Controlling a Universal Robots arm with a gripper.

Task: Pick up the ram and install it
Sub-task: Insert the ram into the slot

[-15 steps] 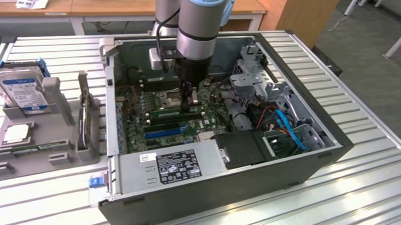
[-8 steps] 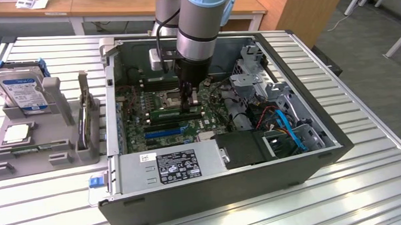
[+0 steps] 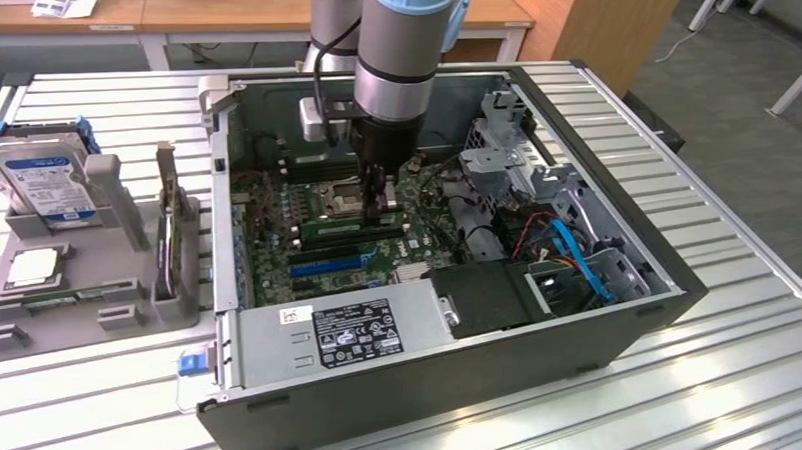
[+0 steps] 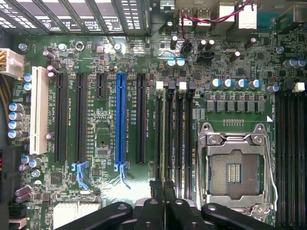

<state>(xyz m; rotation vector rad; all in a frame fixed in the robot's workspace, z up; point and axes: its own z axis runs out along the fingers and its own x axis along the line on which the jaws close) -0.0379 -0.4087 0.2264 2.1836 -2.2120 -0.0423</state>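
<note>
The gripper (image 3: pixel 373 208) (image 4: pixel 162 189) is clenched, its two dark fingers (image 4: pixel 154 194) almost together with only a thin slit between them. It hangs tips-down inside the open computer case (image 3: pixel 447 393), right over the black memory slots (image 4: pixel 175 139). Whether anything is pinched in that slit cannot be told.

In the exterior view the ram (image 3: pixel 354 228) is a long, narrow green strip with small dark chips. It lies along the slots at six o'clock from the fingertips, just under them.

Just beside the gripper at nine o'clock is the silver CPU socket (image 3: pixel 343 197) (image 4: pixel 233 165), standing open. A blue expansion slot (image 4: pixel 120 120) runs parallel to the memory slots, near them. At six o'clock, further out, sits the labelled power supply (image 3: pixel 345 332). At four o'clock are blue cables (image 3: pixel 576 259) beside the metal drive cage (image 3: pixel 506 161). The arm (image 3: pixel 402 65) hides the board at twelve o'clock, and the case walls close in all round.

Outside the case, at nine o'clock, a grey holder (image 3: pixel 107 195) carries the hard drive (image 3: pixel 46 182) and a square silver chip (image 3: pixel 35 268).
</note>
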